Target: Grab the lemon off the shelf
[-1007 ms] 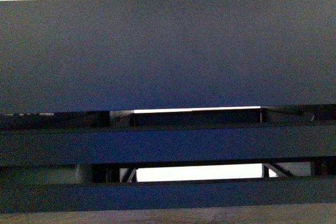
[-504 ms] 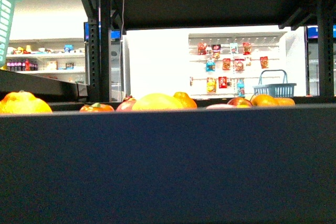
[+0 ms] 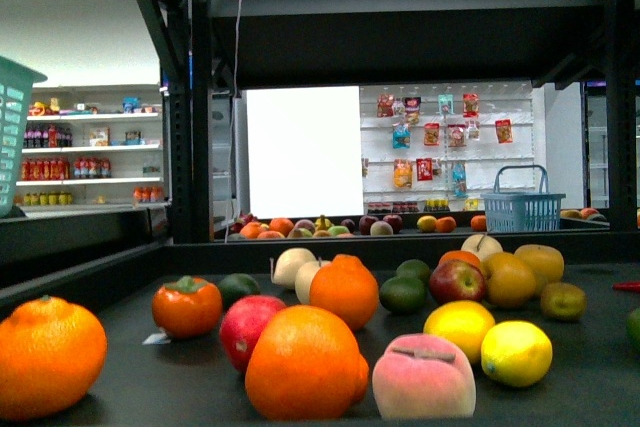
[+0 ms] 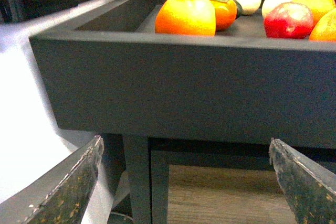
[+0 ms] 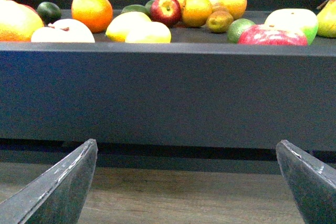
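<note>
Lying lemon (image 3: 516, 353) spans roughly left-right.

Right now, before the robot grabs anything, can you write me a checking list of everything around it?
Surface: the shelf is a dark tray with a raised front lip, holding loose fruit.
Job's things: the lemon lies near the front, right of the peach, with nothing gripping it.
Clutter: a big orange, a red apple, a lime and more fruit.
Grippers: left gripper and right gripper are both open, empty, below the front lip.
Cables: a thin cord, maybe, hangs behind the frame.
Surroundings: white bottle shelves, blue basket, wood floor.
</note>
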Controlling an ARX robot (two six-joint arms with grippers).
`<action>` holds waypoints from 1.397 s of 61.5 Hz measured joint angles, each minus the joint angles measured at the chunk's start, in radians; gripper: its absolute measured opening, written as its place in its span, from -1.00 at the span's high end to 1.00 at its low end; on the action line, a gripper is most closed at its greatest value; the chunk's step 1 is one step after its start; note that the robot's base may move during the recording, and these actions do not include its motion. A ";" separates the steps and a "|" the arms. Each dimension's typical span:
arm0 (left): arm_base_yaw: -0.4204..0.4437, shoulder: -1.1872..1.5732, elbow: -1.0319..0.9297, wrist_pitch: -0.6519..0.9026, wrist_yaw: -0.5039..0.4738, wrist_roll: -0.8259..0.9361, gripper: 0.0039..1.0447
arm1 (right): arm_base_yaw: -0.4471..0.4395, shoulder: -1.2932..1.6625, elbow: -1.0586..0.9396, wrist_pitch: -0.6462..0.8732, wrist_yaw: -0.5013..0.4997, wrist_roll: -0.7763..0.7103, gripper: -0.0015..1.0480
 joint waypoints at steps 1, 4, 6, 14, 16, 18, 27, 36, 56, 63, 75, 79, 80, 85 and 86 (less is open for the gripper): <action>0.000 0.000 0.000 0.000 0.000 0.000 -0.86 | 0.000 0.000 0.000 0.000 0.000 0.000 -0.95; 0.000 0.000 0.000 0.000 0.000 0.000 -0.86 | 0.000 0.000 0.000 0.000 0.000 0.000 -0.95; 0.000 0.000 0.000 0.000 0.000 0.000 -0.86 | 0.000 0.000 0.000 0.000 0.000 0.000 -0.95; 0.000 0.000 0.000 0.000 0.000 0.001 -0.86 | 0.000 0.000 0.000 0.000 0.000 0.001 -0.95; 0.000 0.000 0.000 0.000 0.000 0.000 -0.86 | 0.000 0.000 0.000 0.000 0.000 0.001 -0.95; 0.000 0.000 0.000 0.000 0.000 0.000 -0.86 | 0.000 0.000 0.000 0.000 0.000 0.000 -0.95; 0.000 0.000 0.000 0.000 0.000 0.000 -0.86 | 0.000 0.000 0.000 0.000 0.000 0.001 -0.95; 0.000 0.000 0.000 0.000 0.000 0.000 -0.86 | 0.000 0.000 0.000 0.000 0.000 0.000 -0.95; 0.000 0.000 0.000 0.000 0.000 0.000 -0.86 | 0.000 0.000 0.000 0.000 0.000 0.000 -0.95; 0.000 0.000 0.000 0.000 0.000 0.000 -0.86 | 0.000 0.000 0.000 0.000 0.000 0.000 -0.95; 0.000 0.000 0.000 0.000 0.000 0.000 -0.86 | 0.000 0.000 0.000 0.000 -0.001 0.000 -0.95; 0.000 0.000 0.000 0.000 0.000 0.000 -0.86 | 0.000 0.000 0.000 0.000 0.000 0.000 -0.95; 0.000 0.000 0.000 0.000 0.000 0.000 -0.86 | 0.000 0.000 0.000 0.000 0.000 0.000 -0.95; 0.000 0.000 0.000 0.000 0.000 0.000 -0.86 | 0.000 0.000 0.000 0.000 0.000 0.000 -0.95; 0.000 0.000 0.000 0.000 0.000 0.000 -0.86 | 0.000 0.000 0.000 0.000 0.000 0.000 -0.95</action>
